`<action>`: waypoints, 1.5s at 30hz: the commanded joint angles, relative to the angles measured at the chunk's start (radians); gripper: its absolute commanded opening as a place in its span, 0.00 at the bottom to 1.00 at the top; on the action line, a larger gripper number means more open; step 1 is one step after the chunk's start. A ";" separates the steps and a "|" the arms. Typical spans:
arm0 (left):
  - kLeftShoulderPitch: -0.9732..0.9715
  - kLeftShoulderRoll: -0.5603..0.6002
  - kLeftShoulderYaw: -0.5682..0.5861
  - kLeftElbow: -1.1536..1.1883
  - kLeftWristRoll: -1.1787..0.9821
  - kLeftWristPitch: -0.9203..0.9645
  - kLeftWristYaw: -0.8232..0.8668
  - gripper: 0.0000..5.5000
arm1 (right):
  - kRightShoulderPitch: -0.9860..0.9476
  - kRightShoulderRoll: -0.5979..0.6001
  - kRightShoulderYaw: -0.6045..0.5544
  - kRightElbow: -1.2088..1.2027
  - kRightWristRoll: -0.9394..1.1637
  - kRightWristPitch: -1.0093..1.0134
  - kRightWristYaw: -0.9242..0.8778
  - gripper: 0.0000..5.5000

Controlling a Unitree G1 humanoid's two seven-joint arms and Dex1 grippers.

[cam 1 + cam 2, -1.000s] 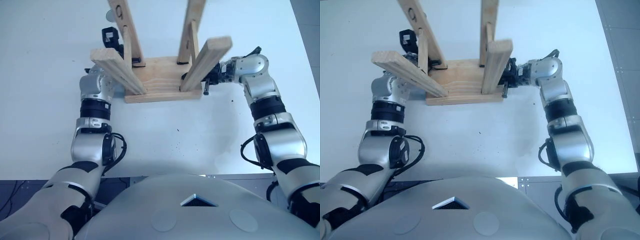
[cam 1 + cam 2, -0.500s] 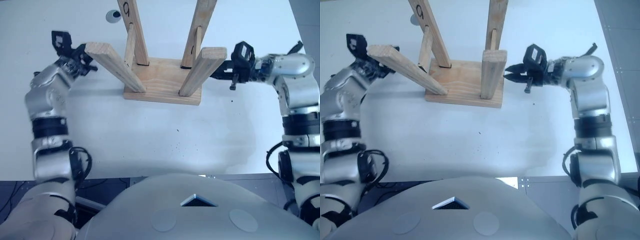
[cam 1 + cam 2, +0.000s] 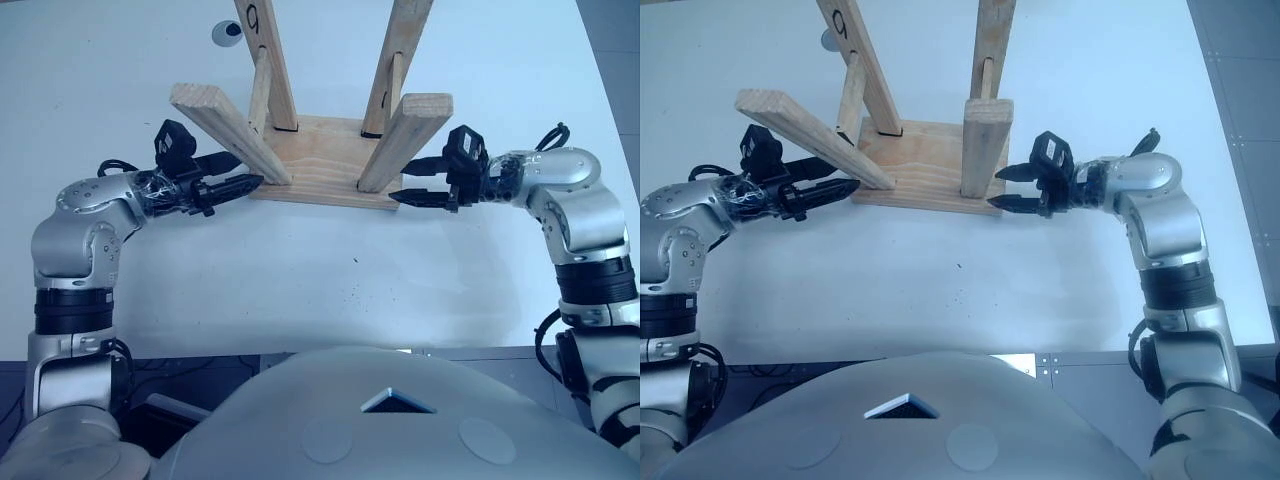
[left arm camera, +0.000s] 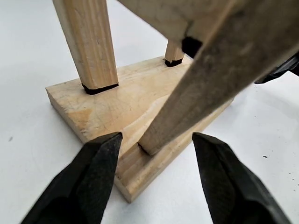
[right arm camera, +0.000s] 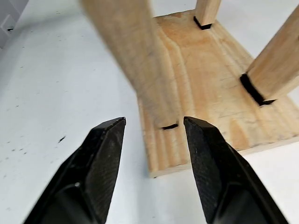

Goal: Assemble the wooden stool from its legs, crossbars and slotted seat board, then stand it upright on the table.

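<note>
Jaws apart, empty, on left gripper (image 4: 156,136) and right gripper (image 5: 154,120); upturned wooden stool (image 3: 320,150) between them, one seat-board corner before each, on white table (image 3: 300,270).

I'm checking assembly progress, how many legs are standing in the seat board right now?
4, all in the seat board: near-left leg by the left gripper, near-right leg by the right gripper, far-left leg and far-right leg behind them. None looks hidden.

Our L gripper (image 3: 245,170) & R gripper (image 3: 403,182) point inward toward each other, fingers apart on both, elbows bent outward, forearms held low.
</note>
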 commanded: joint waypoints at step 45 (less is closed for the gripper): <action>-0.077 0.078 0.392 -0.088 -0.369 0.333 0.220 0.58 | -0.231 0.037 -0.385 0.114 0.422 0.646 -0.195 0.46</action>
